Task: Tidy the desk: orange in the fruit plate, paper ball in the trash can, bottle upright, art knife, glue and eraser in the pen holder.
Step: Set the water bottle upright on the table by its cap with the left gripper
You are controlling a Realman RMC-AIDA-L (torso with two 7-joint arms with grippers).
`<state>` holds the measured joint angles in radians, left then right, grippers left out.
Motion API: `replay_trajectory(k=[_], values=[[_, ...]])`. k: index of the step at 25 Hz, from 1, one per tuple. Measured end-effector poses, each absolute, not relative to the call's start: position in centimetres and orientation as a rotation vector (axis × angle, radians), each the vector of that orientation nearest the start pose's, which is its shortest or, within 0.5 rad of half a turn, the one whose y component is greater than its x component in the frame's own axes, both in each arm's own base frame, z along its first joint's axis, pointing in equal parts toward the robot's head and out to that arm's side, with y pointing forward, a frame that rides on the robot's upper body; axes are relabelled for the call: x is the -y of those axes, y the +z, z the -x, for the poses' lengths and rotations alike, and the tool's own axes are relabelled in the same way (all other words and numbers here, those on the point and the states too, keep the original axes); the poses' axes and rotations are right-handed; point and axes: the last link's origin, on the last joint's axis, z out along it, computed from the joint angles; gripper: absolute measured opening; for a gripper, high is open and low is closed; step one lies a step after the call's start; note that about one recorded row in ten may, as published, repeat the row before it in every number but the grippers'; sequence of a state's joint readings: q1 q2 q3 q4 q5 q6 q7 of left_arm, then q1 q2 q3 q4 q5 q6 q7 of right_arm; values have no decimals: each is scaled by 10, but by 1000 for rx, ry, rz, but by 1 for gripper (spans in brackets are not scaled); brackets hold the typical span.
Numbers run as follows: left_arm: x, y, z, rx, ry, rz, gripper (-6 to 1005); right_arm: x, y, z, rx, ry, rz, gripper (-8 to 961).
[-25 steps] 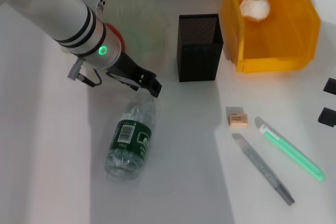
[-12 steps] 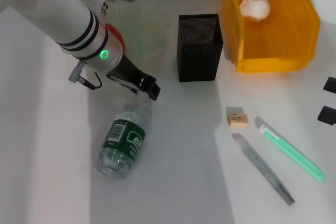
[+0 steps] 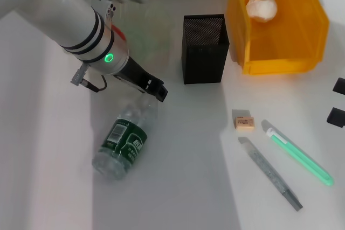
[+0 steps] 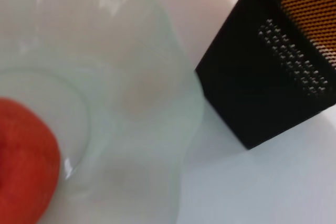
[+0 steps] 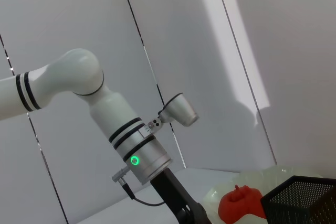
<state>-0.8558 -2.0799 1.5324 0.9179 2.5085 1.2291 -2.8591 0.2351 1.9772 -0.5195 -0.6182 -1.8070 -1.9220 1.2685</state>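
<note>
The bottle (image 3: pixel 123 141) is laid on its side on the tabletop (image 3: pixel 183 187), at 7 o'clock from the pen holder (image 3: pixel 204 48). Its neck is met by the left pincer (image 3: pixel 153 91); the pincer is clamped on it. The right pincer (image 3: pixel 337 103) is parked at 3 o'clock.

Looks like a robotics lab or test bench dressed up as an office desk, honestly. You've got a plain white table (image 3: pixel 183 187), bare white wall panels (image 5: pixel 210 51) with dark seams behind it, and a staged set of props: a black mesh pen holder (image 3: pixel 204 49) and a yellow plastic bin (image 3: pixel 280 52).
</note>
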Motion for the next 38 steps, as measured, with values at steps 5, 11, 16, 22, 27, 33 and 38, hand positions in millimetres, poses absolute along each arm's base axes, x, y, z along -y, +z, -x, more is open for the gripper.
replay_trajectory(k=[5,11,16,22,27,33,38], values=[[-388,-59,149,1068,344,2503,456,-229,75,-326,-661,1062,2483,851],[-373,-43,152,1016,161,2582,452,-229,75,-326,-662,1064,2477,850],[-363,-33,161,1019,-11,2599,449,-231,73,-325,-662,1065,2475,850],[-354,-24,169,1056,-275,2611,446,-234,70,-321,-659,1098,2472,850],[-346,-19,174,1018,-444,2616,443,-237,70,-318,-662,1115,2472,850],[-337,-16,181,949,-583,2621,438,-237,72,-317,-652,1141,2457,850],[-329,-17,189,861,-756,2614,436,-237,72,-316,-649,1158,2436,850]])
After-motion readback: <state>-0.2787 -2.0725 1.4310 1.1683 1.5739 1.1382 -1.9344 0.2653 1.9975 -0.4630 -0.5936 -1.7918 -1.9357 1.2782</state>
